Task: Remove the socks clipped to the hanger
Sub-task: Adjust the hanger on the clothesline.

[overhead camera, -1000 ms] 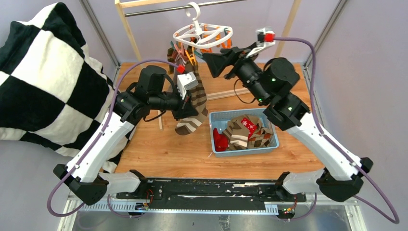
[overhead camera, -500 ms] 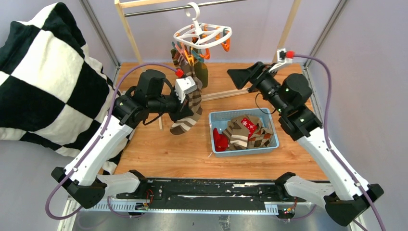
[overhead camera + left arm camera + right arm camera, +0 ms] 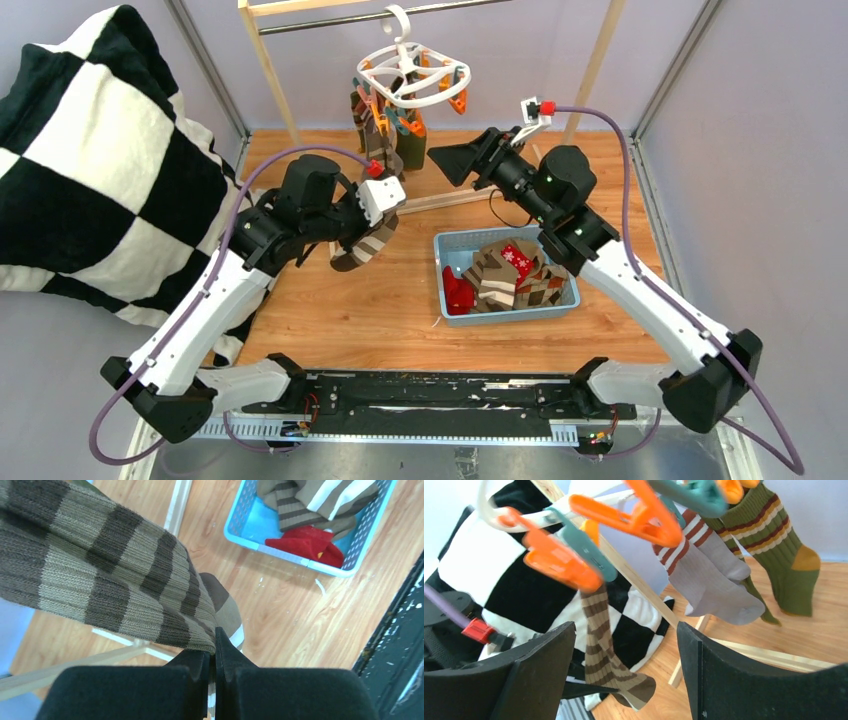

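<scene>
One hanger carries a brown striped sock, a grey sock and a green sock. Below the hanger, the left gripper is clamped on the brown striped sock; the right gripper gapes wide, empty.

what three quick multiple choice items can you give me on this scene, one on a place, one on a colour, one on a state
1. The blue basket stands: A on a shelf; B on the wooden table; C on a chair.
2. The sock in the left gripper is: A red; B plain grey; C brown striped.
3. The right gripper is: A open by the hanger; B shut on a sock; C shut on the basket rim.

1 B, it rests on bare wood.
2 C, the left wrist view shows dark and light brown bands pinched in the shut jaws.
3 A, its fingers stand wide apart, gripping nothing.
</scene>
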